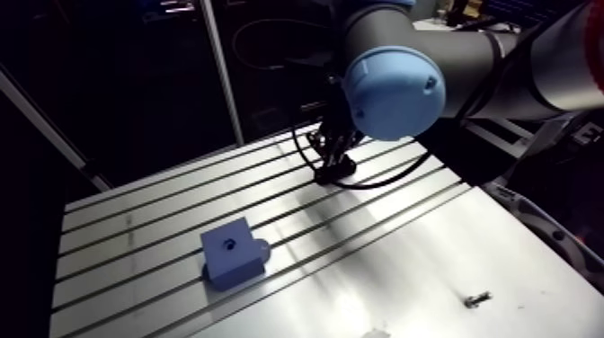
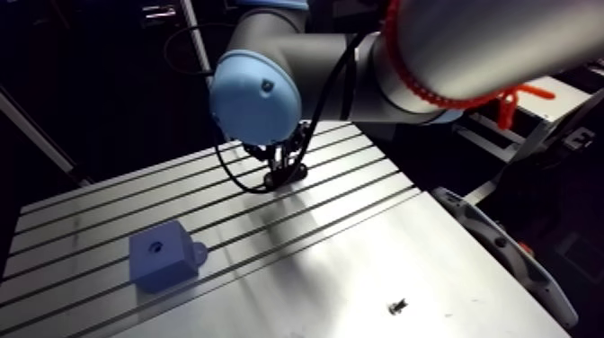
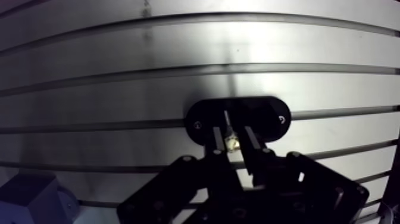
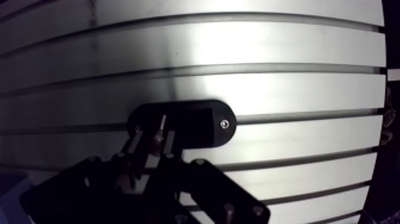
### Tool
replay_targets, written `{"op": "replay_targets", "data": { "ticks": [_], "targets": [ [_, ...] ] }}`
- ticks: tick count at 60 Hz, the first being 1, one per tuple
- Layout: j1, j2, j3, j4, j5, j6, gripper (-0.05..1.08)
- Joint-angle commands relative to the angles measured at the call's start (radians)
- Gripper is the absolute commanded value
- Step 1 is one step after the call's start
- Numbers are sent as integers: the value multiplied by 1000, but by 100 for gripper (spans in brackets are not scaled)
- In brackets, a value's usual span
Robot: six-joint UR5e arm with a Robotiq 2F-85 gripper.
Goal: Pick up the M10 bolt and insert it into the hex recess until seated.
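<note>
1. One gripper hangs low over the slotted aluminium surface; its two black fingers stand close together, clamped on one slim, shiny metal bolt.
2. The bolt sits between the fingers, its thicker, yellowish end nearer the gripper's body and its thin shank pointing ahead over the plate below; whether its tip touches the plate cannot be told.
3. One black oval plate lies flat on the surface directly under the fingers, across one of the slots; two small bright screw heads show on it, one near each rounded end.
4. One blue block, boxy, with one round hole in its top face and one small rounded tab on its side, rests on the surface well apart from the plate; in the wrist view one corner of it shows beside the gripper.
5. One small dark metal piece lies alone on the unslotted part of the surface, well apart from both the block and the plate; it is too small to say what it is.
</note>
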Motion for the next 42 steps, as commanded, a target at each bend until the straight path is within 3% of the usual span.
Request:
{"op": "replay_targets", "data": {
  "ticks": [1,28,42],
  "targets": [
    [0,-1,0,0,0,0,73],
    [0,-7,-8,2,3,-6,80],
    [6,-40,-24,26,5,-6,81]
  ]
}}
